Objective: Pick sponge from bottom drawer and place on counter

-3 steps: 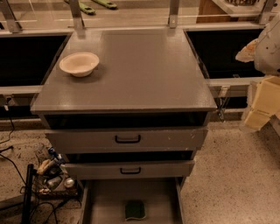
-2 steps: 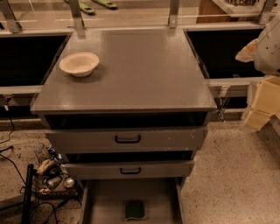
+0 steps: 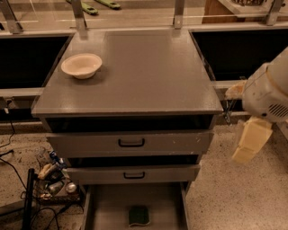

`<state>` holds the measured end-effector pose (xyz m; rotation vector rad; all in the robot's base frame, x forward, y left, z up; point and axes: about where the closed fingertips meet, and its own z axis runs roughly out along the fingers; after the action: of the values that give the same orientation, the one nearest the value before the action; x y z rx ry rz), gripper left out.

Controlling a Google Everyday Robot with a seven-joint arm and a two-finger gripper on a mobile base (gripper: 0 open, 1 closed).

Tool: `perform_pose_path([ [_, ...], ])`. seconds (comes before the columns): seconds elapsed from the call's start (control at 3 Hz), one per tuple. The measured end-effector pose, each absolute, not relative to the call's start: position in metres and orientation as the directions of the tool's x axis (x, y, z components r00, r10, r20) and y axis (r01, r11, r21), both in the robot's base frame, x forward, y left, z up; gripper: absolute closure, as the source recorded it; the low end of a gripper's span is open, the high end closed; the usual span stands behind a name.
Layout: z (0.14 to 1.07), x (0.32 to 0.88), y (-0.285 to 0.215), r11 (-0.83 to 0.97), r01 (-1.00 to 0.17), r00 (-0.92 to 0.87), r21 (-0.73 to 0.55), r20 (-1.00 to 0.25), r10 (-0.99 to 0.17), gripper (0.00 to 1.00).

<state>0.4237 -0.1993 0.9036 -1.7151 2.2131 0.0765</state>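
Observation:
The sponge (image 3: 138, 215), dark green on top, lies flat on the floor of the open bottom drawer (image 3: 104, 207), near its middle at the lower edge of the view. The counter (image 3: 148, 72) is the broad grey top of the cabinet. My arm's white body (image 3: 270, 92) is at the right, beside the cabinet. My gripper (image 3: 249, 141) hangs below it as a cream-coloured block, level with the upper drawer front, well right of and above the sponge. It touches nothing.
A cream bowl (image 3: 81, 65) stands on the counter's left rear. Two upper drawers with black handles (image 3: 131, 143) stick out slightly above the bottom drawer. Cables and small clutter (image 3: 51, 179) lie on the speckled floor at the left. Metal rail posts (image 3: 179, 13) stand behind the counter.
My arm and gripper have moved down and a little left along the cabinet's right side. The sponge, bowl and drawers have not moved.

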Motion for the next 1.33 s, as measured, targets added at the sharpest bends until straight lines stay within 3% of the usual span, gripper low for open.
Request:
perform_pose_path([
  [0.33,0.827,0.416,-0.190,0.256,-0.963,-0.215,-0.087,-0.328,-0.920,0.00],
  [1.33,0.784,0.423,-0.192,0.307,-0.940,-0.259,-0.147,-0.276,-0.926,0.00],
])
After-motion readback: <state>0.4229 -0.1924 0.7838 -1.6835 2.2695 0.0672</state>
